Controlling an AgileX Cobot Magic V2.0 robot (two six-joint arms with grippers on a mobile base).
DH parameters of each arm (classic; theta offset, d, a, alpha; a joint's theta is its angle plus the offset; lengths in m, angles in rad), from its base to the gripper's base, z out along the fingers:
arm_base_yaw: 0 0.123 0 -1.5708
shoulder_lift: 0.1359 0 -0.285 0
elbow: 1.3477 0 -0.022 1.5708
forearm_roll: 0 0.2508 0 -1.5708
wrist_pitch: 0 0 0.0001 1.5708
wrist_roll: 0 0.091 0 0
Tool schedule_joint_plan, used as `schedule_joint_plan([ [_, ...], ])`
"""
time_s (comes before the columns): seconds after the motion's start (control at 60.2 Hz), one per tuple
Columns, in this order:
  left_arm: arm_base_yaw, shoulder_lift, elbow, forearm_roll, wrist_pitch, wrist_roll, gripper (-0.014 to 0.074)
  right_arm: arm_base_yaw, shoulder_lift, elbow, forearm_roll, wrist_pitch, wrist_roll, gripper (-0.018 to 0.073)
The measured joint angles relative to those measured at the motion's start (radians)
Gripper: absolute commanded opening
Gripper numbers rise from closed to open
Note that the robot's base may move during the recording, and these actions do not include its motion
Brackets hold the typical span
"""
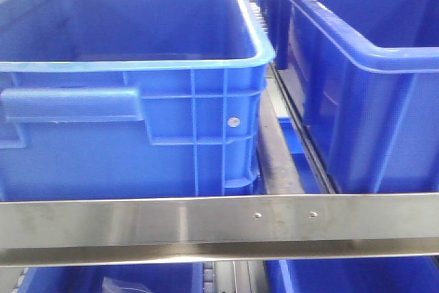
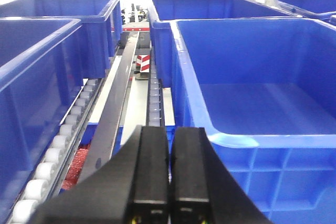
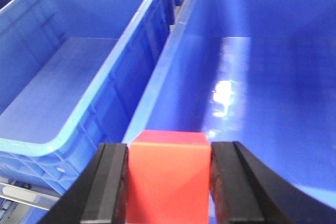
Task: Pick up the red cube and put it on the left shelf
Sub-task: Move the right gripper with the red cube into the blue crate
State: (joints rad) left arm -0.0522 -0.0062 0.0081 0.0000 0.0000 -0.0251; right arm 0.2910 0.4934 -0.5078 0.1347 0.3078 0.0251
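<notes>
The red cube (image 3: 168,177) fills the bottom of the right wrist view, clamped between the two black fingers of my right gripper (image 3: 169,153), which is shut on it. Cube and gripper hang above the near rim between two blue crates of the left shelf (image 1: 219,228), partly over the larger right crate (image 3: 262,72). My left gripper (image 2: 168,135) is shut with nothing between its pads, hovering over the roller track (image 2: 52,150) between crates. Neither gripper shows in the front view.
A brushed-steel rail with small screws crosses the front view, with blue crates (image 1: 130,80) above and below it. More blue crates (image 2: 252,108) line both sides of the left wrist view. A red mesh item (image 2: 76,166) lies low beside the rollers.
</notes>
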Motion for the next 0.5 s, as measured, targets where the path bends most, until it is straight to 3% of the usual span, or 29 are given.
schedule_joint_plan([
  [0.498, 0.000, 0.000, 0.000, 0.000, 0.000, 0.000, 0.0102, 0.000, 0.000, 0.000, 0.000, 0.000, 0.000, 0.0057],
])
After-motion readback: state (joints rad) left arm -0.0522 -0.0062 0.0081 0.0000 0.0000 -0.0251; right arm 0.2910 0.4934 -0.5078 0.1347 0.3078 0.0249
